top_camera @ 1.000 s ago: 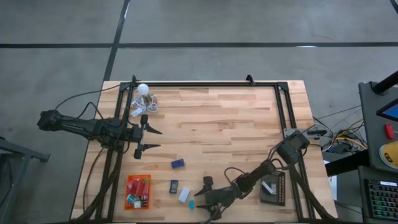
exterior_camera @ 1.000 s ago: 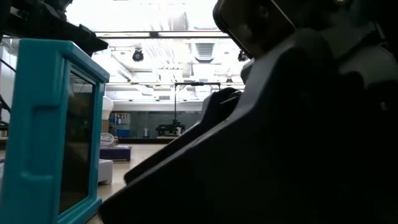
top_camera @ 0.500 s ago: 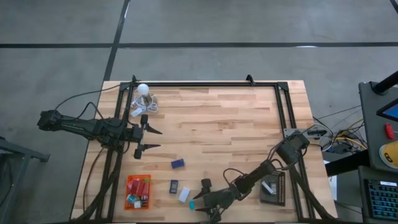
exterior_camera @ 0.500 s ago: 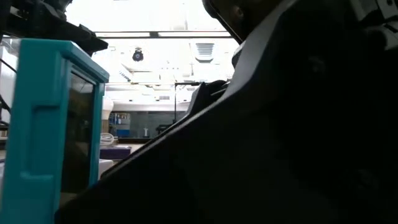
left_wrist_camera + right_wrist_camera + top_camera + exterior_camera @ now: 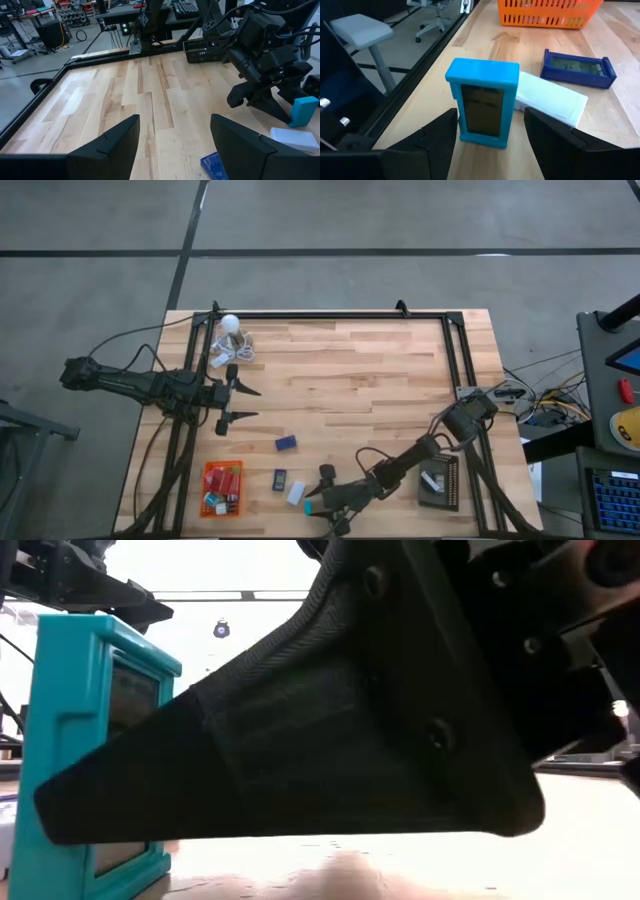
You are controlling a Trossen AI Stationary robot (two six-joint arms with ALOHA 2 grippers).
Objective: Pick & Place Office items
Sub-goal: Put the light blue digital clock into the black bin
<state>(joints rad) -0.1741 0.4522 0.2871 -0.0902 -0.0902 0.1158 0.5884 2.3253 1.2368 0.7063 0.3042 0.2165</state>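
My right gripper (image 5: 487, 145) has its fingers apart just before the teal piece (image 5: 482, 102) (standing upright at the near table edge), far nearer than my left gripper (image 5: 245, 404).

Middle and far side of the surface (image 5: 360, 370) are bare wood, wide free room for any pass. Near edge is crowded: teal block (image 5: 482, 102) stands upright directly ahead of the right end effector (image 5: 322, 502), whose fingers are spread w/ a gap either side of it. White piece (image 5: 551, 101) lies just behind the teal block, touching or nearly; navy piece (image 5: 577, 68) beyond; orange tray (image 5: 550, 12) further on. Left end effector (image 5: 240, 404), fingers apart, hangs by the left rail, well clear.
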